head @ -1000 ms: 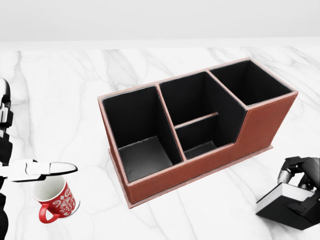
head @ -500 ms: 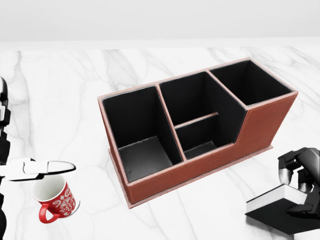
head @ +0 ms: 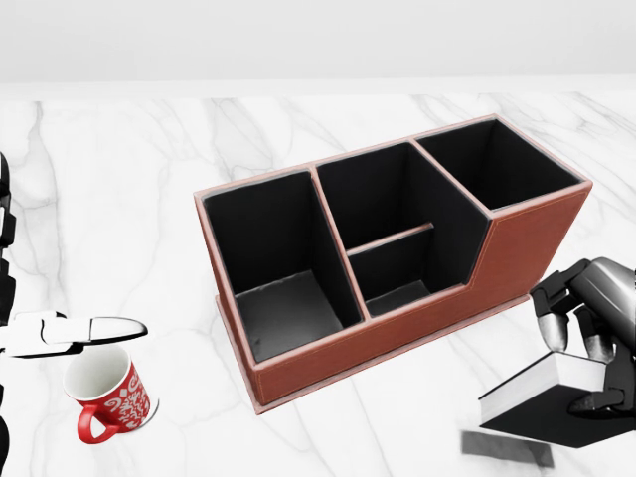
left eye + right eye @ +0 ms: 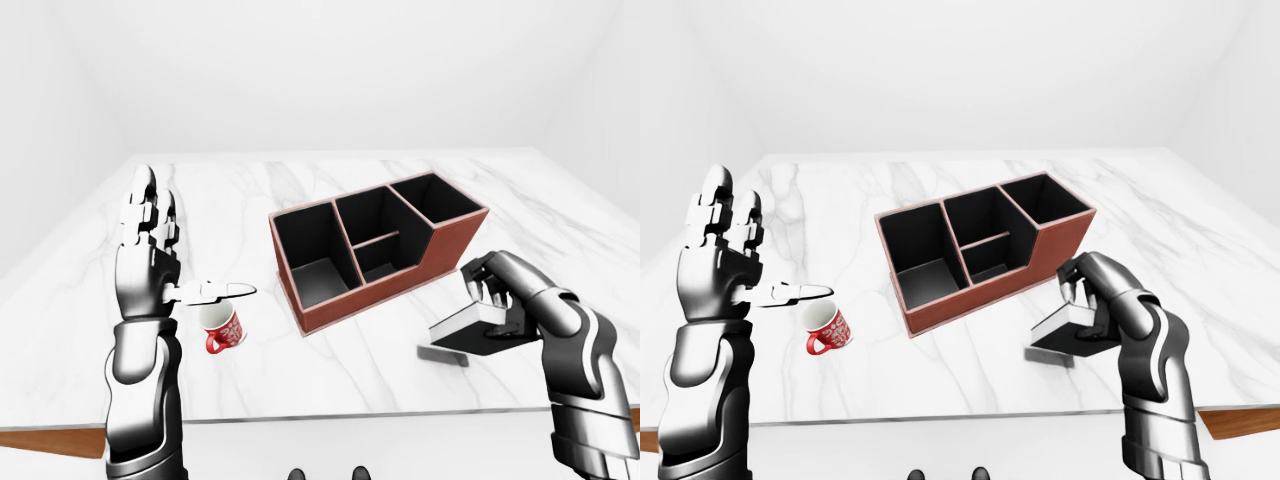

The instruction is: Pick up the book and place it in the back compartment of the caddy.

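Note:
The book [image 3: 542, 402], black-covered with white page edges, hangs a little above the marble table with its shadow beneath it. My right hand [image 3: 586, 343] is shut on it from above, at the lower right of the head view, just right of the caddy. The caddy [image 3: 397, 248] is a brown leather box with black-lined compartments, lying diagonally mid-table; all its compartments look empty. My left hand [image 4: 150, 250] is raised and open at the left, fingers up, thumb out over the mug.
A red mug with white pattern [image 3: 107, 399] stands at the lower left of the head view, under my left thumb. The marble table [image 4: 250, 190] has a wooden edge along the bottom [image 4: 50, 440] in the left-eye view.
My right hand has lifted the book off the table and carried it slightly left, towards the caddy; a shadow now shows below it. The left hand has barely moved.

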Robot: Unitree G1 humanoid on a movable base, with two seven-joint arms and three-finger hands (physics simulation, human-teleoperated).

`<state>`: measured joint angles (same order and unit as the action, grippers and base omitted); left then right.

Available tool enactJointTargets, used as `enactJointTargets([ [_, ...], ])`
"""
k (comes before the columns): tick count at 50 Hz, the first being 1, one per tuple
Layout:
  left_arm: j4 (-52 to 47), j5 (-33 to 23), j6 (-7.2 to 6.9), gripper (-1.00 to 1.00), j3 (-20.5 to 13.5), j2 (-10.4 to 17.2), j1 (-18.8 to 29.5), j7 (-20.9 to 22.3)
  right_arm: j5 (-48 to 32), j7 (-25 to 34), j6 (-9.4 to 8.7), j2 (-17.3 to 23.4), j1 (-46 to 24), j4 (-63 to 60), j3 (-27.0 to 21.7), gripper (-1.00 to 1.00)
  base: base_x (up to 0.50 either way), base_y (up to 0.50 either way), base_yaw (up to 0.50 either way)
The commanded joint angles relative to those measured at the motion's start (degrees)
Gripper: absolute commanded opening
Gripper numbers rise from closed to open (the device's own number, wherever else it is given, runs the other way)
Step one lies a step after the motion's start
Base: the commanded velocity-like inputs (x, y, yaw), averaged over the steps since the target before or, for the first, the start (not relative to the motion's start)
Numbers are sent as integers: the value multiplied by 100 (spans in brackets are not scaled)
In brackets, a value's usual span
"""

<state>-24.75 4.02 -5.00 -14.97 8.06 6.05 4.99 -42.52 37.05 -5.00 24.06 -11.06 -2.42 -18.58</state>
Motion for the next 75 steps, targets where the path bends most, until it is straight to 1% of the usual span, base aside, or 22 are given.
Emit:
enactJointTargets([
  [1,7,6,0,100,-1,3,3,-3,-297,295,0,-40,-75,-746,-40,-100,0,0,0],
  [15,-7,9,0,100,-5,6,9,-2,-604,295,0,-44,-277,-1110,40,-100,0,0,0],
  [32,-9,18,0,100,0,5,8,-3,-916,295,0,23,-746,-1287,249,-100,0,0,0],
  [52,-16,75,0,100,-46,39,60,-13,-1289,295,0,-112,-1297,-1359,601,-100,0,0,0],
  [75,-74,94,0,100,-50,46,52,-20,-1591,295,0,-385,-1627,-1510,926,-100,0,0,0],
])
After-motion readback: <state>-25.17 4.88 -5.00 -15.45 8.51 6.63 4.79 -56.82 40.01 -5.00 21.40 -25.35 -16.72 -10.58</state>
